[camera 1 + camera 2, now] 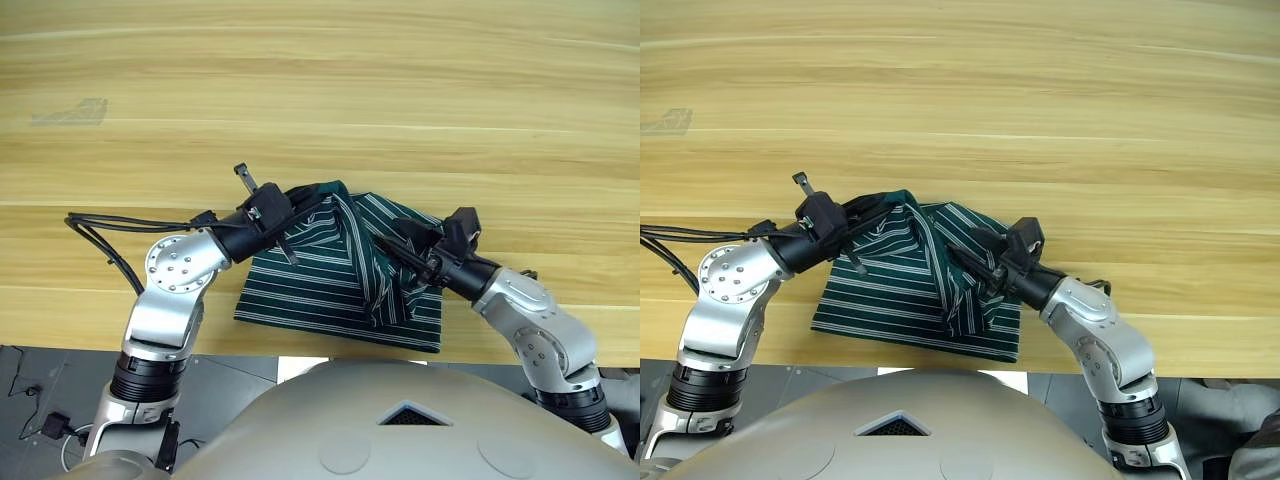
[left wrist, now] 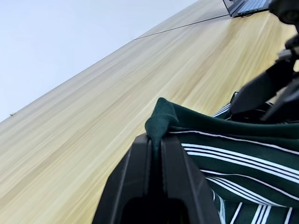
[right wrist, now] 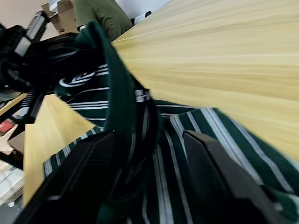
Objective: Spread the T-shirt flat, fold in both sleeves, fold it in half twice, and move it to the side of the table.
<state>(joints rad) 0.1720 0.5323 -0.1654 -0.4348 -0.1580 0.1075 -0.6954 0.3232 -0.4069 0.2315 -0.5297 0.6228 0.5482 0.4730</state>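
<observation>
- The T-shirt (image 1: 320,290) is dark green knit cloth with thin white stripes. It lies in a rough rectangle in the lower middle of the left eye view, close to the near edge of the worktop (image 1: 320,80).
- The lower half of the T-shirt lies flat, its stripes running nearly level. The upper half is rumpled, and there the stripes slant and meet in a V.
- A raised ridge of cloth runs from the upper middle of the T-shirt down towards its lower right, standing up from the flat layer beneath.
- The left tool (image 1: 298,203) sits at the upper left corner of the T-shirt. In the left wrist view the left tool (image 2: 155,140) has its two black, flat-faced fingers (image 2: 138,168) pressed narrowly together on a plain green folded edge, which bulges out in a small rounded tuft above the tips.
- The right tool (image 1: 395,240) lies over the right part of the T-shirt, beside the ridge. In the right wrist view the right tool (image 3: 149,135) stands wide, its matte black fingers (image 3: 212,177) apart on either side of a thick upright fold of cloth.
- The worktop is pale wood-grain board, smooth, with long streaks and faint seams running across the frame.
</observation>
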